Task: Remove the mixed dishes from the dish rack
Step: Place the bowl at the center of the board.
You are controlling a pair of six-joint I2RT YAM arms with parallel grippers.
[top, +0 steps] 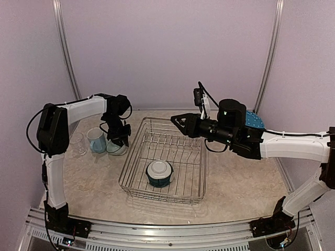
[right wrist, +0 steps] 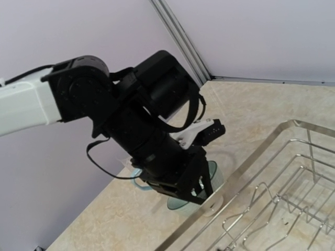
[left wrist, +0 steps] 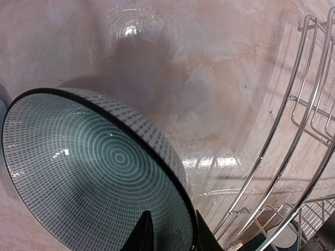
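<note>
Patterned bowl (left wrist: pixel 104 167): stood upright on the counter (top: pixel 235 183) just left of the dish rack (top: pixel 132 151), beside the light blue mug (top: pixel 97 140) and clear glass (top: pixel 78 144), evidently grouped with the unloaded dishes. Left gripper (left wrist: pixel 172 238): jaws narrowly parted astride the bowl's rim, a hold suited to a thin wall; whether they pinched it could not be told. Right gripper (top: pixel 180 121): hovered over the rack's far edge, jaw width indiscernible, nothing seen held, probably placed to reach the teal bowl (top: pixel 159 173) inside.
</note>
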